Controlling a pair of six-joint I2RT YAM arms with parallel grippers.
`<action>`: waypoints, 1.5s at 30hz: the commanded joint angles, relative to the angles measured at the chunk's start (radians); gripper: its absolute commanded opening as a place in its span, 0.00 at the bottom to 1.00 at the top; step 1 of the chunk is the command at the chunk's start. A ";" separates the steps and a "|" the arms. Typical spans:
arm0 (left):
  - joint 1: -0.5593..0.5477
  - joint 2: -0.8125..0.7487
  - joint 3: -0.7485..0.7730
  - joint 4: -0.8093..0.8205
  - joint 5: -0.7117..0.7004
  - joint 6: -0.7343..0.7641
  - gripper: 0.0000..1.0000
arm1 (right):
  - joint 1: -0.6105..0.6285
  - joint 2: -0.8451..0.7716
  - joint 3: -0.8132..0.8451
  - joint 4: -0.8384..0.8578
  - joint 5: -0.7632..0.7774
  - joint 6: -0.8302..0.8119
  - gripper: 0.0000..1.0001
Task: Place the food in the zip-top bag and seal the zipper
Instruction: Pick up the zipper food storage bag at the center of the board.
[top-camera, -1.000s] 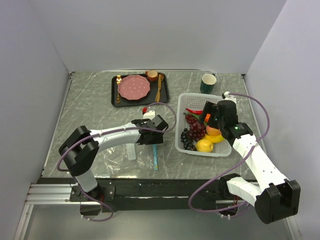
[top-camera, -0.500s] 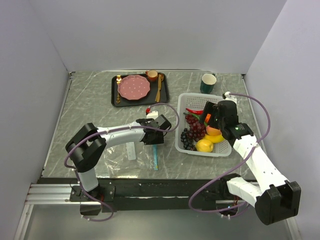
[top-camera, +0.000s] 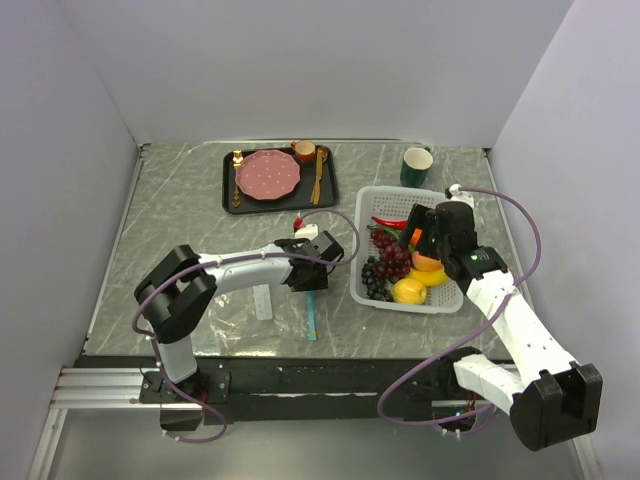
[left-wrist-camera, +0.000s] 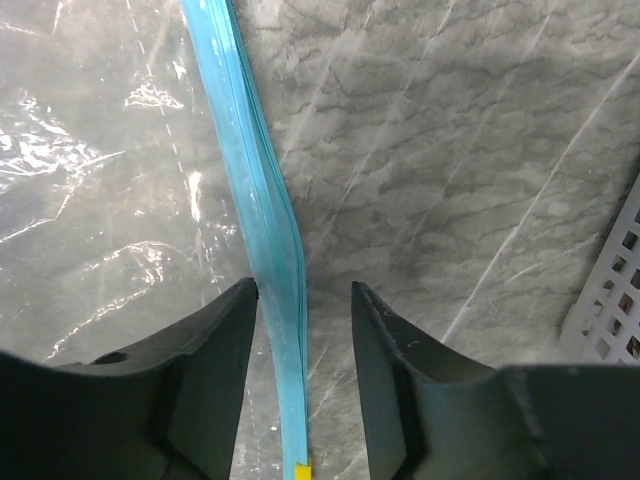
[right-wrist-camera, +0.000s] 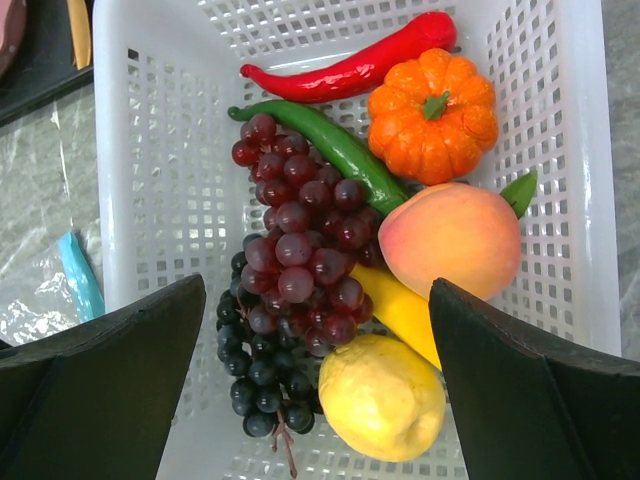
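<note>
While the left gripper (top-camera: 309, 277) sat low over the marble table (top-camera: 180, 220) in the overhead view, the teal zipper (top-camera: 312, 318) ran out from under it toward 6 o'clock. The clear zip-top bag (top-camera: 262, 300) lay flat at the gripper's 8 o'clock. At 3 o'clock from the bag stood the white mesh basket (top-camera: 357, 262), heaped with toy food, and the right gripper (top-camera: 428, 238) hung over it. From up there I could not tell how either pair of jaws stood. A black tray (top-camera: 229, 190) with a pink plate (top-camera: 267, 175) sat at 12 o'clock, and a dark green cup (top-camera: 416, 165) at 1 o'clock.

From the left wrist, the left gripper (left-wrist-camera: 302, 290) was spread, its dark fingers (left-wrist-camera: 215, 370) straddling the zipper (left-wrist-camera: 240, 150), which ran from 12 to 6 o'clock. The strip lay right beside the 9 o'clock finger, touching or not I could not tell, and apart from the other one. Nothing was pinched. Crinkled film of the zip-top bag (left-wrist-camera: 90, 200) filled the 9 o'clock side, and a corner of the basket (left-wrist-camera: 612, 300) showed at 4 o'clock.

From the right wrist, the right gripper (right-wrist-camera: 318, 290) was spread wide above the basket (right-wrist-camera: 140, 150) and held nothing. Inside lay a red chili (right-wrist-camera: 350, 65) at 12 o'clock, an orange pumpkin (right-wrist-camera: 433, 112) at 1 o'clock and a green chili (right-wrist-camera: 330, 145) beneath the red one. The grapes (right-wrist-camera: 300, 240) lay in the middle, a peach (right-wrist-camera: 450, 238) at 3 o'clock and a lemon (right-wrist-camera: 382, 397) at 6 o'clock. A banana (right-wrist-camera: 395, 305) lay mostly hidden between the last two. An end of the zipper (right-wrist-camera: 78, 275) lay outside the basket at 9 o'clock.
</note>
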 joint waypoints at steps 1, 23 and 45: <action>-0.005 0.010 -0.015 0.043 0.011 -0.012 0.45 | 0.006 -0.031 0.028 -0.001 0.024 0.000 1.00; -0.004 0.007 -0.054 0.037 -0.009 -0.019 0.02 | 0.006 -0.046 0.018 -0.011 0.027 0.006 1.00; 0.007 -0.442 -0.137 0.011 -0.153 0.021 0.01 | 0.098 -0.016 -0.018 0.290 -0.579 0.167 0.14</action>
